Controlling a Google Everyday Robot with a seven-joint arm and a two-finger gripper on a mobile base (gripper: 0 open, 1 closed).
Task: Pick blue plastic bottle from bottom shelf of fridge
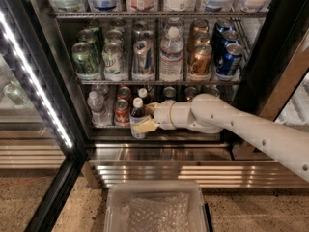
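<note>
The fridge stands open, its glass door swung to the left. The blue plastic bottle, dark with a white cap and a pale label, is held upright just in front of the bottom shelf. My gripper reaches in from the right on a white arm. Its yellowish fingers are closed around the bottle's right side at mid height. A second white-capped dark bottle stands just behind.
A red can and a small clear water bottle stand left of the held bottle. Cans and a larger water bottle fill the rack above. A clear plastic bin sits on the floor in front. The LED strip runs down the left.
</note>
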